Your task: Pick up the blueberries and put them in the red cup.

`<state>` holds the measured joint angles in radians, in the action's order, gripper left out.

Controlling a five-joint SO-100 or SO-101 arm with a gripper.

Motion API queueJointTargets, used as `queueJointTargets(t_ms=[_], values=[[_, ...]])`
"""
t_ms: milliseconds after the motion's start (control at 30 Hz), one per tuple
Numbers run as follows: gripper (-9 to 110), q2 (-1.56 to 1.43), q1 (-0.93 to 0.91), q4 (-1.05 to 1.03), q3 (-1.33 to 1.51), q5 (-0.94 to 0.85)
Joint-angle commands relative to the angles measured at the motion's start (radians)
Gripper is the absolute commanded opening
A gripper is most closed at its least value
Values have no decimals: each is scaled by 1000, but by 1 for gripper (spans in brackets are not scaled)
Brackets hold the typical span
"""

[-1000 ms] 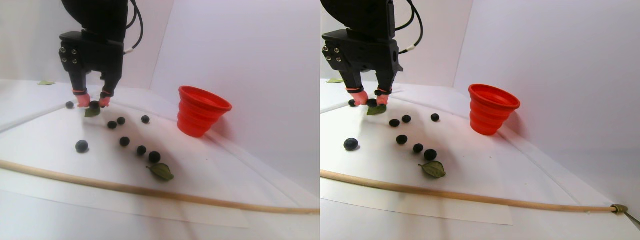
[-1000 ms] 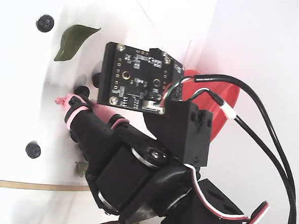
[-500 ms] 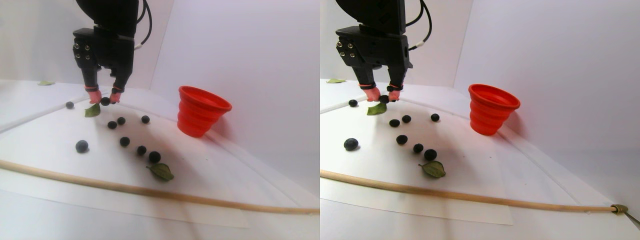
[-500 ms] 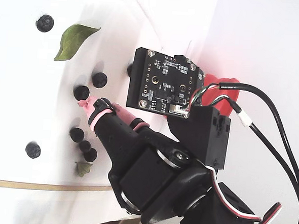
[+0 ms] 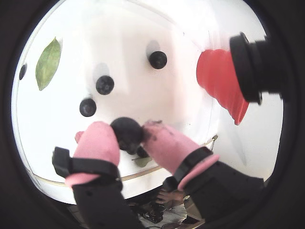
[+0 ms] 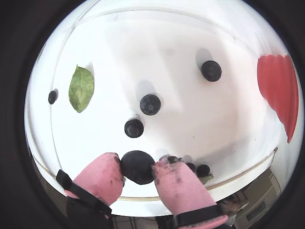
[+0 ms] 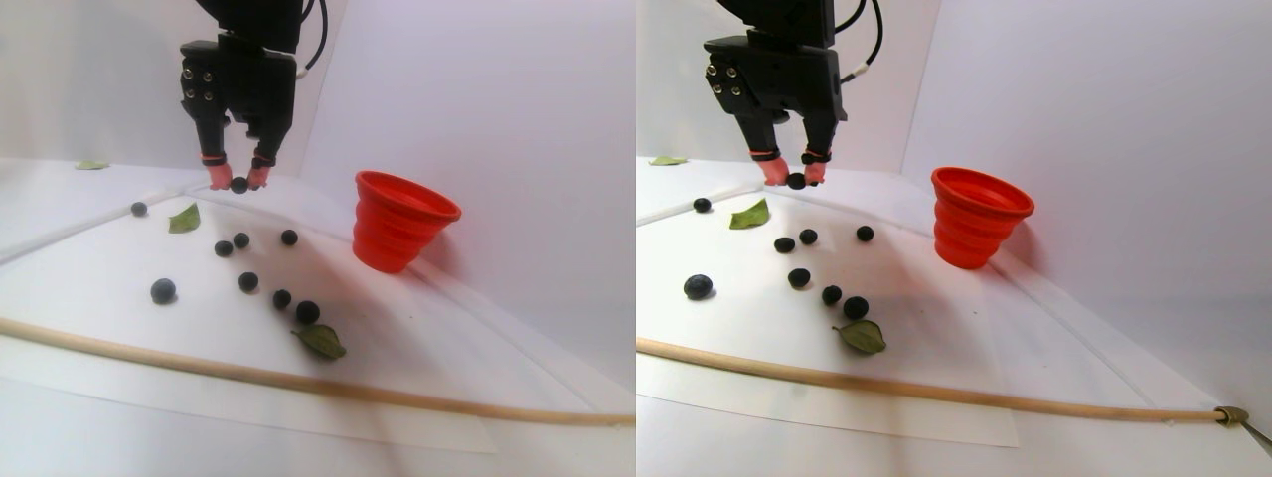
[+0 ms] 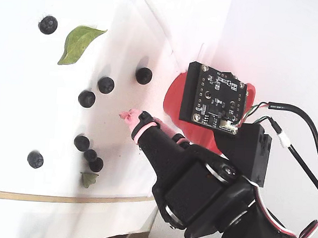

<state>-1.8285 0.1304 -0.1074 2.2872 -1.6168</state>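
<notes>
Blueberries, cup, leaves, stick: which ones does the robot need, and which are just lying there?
Needed: the gripper, the held blueberry, the loose blueberries, the red cup.

Just lying there: the green leaves, the wooden stick.

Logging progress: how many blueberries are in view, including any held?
9 (stereo view). One blueberry is pinched in the gripper; eight lie on the sheet: one far left, one front left, three mid-back, three running toward the front leaf. The red cup's inside is hidden.
</notes>
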Motion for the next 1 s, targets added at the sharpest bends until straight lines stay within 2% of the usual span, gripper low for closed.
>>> queueJointTargets(t_ms=[0,967], values=[[11,-97,-61,-6,-51,-14],[11,-89,-288,-64,-206,-58]])
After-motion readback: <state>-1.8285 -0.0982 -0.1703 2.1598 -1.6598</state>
